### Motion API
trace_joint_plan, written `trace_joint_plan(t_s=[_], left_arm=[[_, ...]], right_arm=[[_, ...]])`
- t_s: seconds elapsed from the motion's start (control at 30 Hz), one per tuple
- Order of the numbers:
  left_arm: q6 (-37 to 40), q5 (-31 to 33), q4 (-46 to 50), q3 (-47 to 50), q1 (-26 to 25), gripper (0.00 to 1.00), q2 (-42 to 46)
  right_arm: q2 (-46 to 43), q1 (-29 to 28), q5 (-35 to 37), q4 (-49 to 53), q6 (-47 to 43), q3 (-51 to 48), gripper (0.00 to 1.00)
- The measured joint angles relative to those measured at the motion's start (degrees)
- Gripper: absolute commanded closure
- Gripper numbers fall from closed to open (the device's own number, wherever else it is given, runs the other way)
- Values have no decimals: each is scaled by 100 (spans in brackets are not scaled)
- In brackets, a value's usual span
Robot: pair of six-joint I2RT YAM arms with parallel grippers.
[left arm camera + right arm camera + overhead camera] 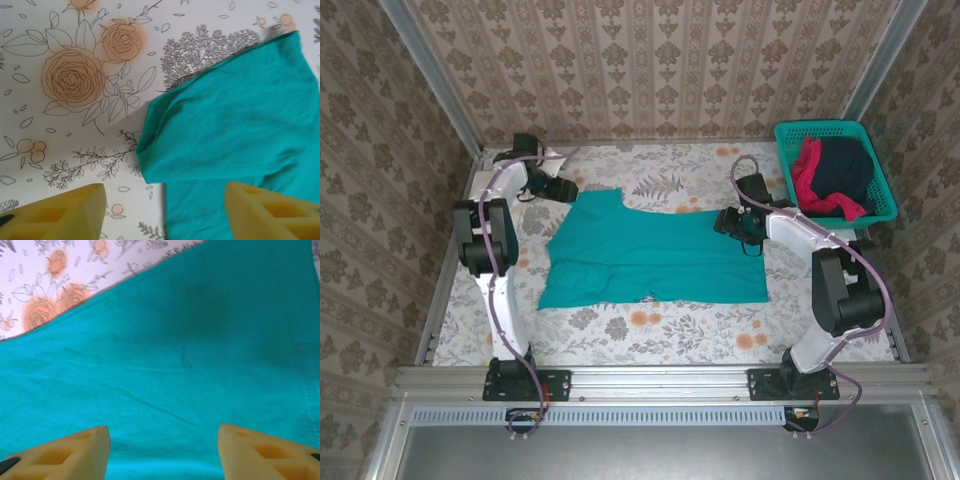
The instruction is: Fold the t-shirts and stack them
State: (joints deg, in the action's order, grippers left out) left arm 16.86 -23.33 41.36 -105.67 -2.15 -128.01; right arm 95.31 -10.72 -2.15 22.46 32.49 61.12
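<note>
Hovering at the far left, the left gripper has its jaws apart and empty, with the sleeve of the teal shirt just ahead of its fingers. Closing here, it could catch only the top layer, or nip the tablecloth too and drag the sleeve crooked. The teal shirt lies spread mid-table, unfolded. The right gripper sits low over its right part, jaws likewise apart, nothing pinched. An uneven lift between the arms would skew the fold. Far right, a basket holds a red shirt and a dark shirt. The floral tablecloth lies flat; patterned wallpaper closes three sides.
</note>
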Motion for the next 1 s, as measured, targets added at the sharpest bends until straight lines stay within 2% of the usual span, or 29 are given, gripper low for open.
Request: trace_joint_plan(t_s=[0.27, 0.43, 0.6, 0.73, 0.83, 0.87, 1.0], left_arm=[[573, 223, 752, -809, -127, 51, -601], [621, 321, 1010, -837, -278, 53, -708], [590, 413, 1008, -837, -354, 61, -734], [581, 494, 1005, -837, -417, 60, -791], [514, 522, 960, -839, -444, 76, -802], [470, 522, 935, -839, -452, 78, -802], [258, 522, 879, -839, -487, 79, -804]], right_arm=[[-164, 83, 20, -2, 2, -142, 40], [-212, 111, 24, -2, 2, -177, 41], [-219, 146, 26, -4, 2, -251, 41], [-227, 149, 31, -9, 2, -326, 41], [-236, 149, 35, -9, 4, -400, 41], [-236, 149, 35, -9, 4, -420, 41], [-236, 149, 33, -13, 26, -474, 41]])
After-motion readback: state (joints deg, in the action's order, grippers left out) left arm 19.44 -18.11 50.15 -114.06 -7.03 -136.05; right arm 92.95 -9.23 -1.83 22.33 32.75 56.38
